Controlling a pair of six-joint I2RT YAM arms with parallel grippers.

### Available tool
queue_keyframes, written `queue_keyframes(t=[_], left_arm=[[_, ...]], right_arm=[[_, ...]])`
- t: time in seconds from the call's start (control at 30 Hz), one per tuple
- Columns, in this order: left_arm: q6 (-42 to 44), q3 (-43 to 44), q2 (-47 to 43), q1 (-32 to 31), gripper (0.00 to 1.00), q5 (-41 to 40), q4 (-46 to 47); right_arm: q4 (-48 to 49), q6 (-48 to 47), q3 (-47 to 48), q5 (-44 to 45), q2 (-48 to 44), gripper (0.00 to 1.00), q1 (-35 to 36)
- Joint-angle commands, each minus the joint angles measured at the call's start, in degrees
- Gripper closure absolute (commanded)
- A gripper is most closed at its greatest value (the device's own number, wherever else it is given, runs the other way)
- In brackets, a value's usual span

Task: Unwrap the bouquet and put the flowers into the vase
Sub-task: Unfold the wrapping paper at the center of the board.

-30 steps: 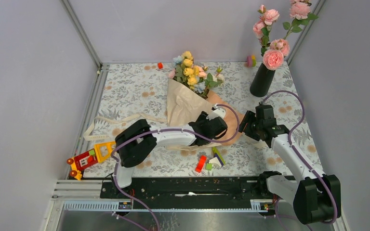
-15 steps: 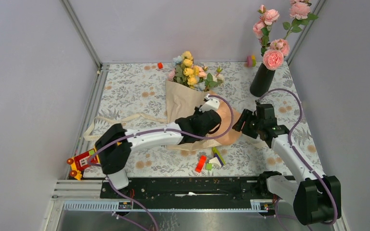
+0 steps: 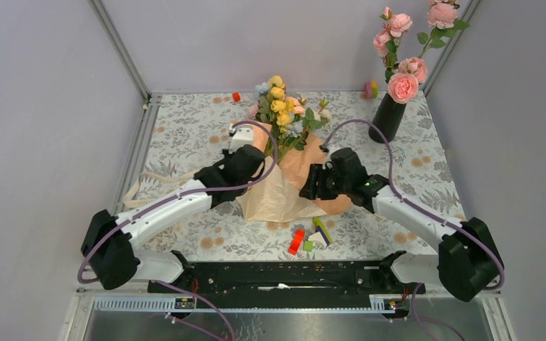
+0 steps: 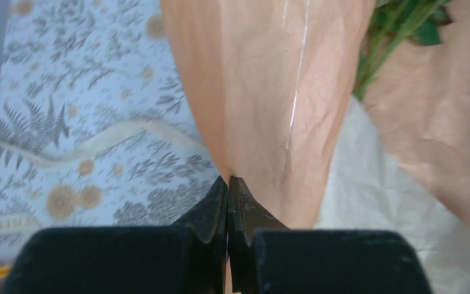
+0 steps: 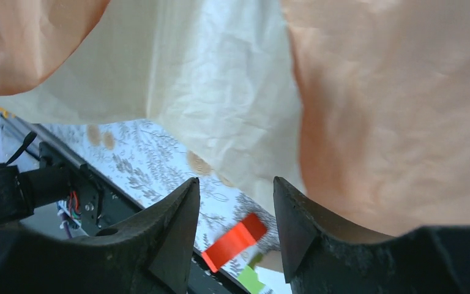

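Both arms work at the bouquet (image 3: 284,186) lying mid-way across the bench (image 3: 185,135).
The left fingers (image 4: 211,207) are pressed together, pinching a fold of peach wrapping paper (image 4: 269,92) on the bouquet's left side. The flowers (image 3: 282,106) stick out at the far end. The right fingers (image 5: 174,229) stand spread at the paper's right edge, gripping nothing. The black vase (image 3: 387,118), holding pink roses (image 3: 402,87), stands far right.

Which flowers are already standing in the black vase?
The tall pink roses at the far right stand in the glossy black vase. The small yellow, pink and blue bouquet lies in crinkled beige paper.
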Motion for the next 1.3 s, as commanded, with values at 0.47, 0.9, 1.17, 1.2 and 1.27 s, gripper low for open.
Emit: queue_keyframes(t=[0.47, 0.9, 1.17, 1.2, 1.27], left_arm=[[-16.15, -14.34, -22.69, 16.13, 0.79, 2.27, -13.70], [-2.92, -0.14, -21.90, 17.38, 0.11, 21.82, -7.70], [-13.45, -10.45, -14.31, 14.40, 0.10, 57.56, 10.56], [-14.67, -11.89, -13.07, 13.89, 0.10, 58.80, 11.73], [-16.08, -14.08, -10.66, 13.36, 0.10, 59.39, 12.02]], right_arm=[[5.21, 8.39, 3.99, 1.32, 15.42, 0.56, 8.94], [6.67, 7.80, 1.89, 4.42, 19.93, 0.56, 8.96], [5.69, 7.88, 1.89, 8.22, 21.44, 0.56, 8.90], [5.42, 7.84, 1.88, 8.60, 21.51, 0.56, 8.92], [5.21, 8.17, 1.89, 9.31, 21.61, 0.56, 8.91]])
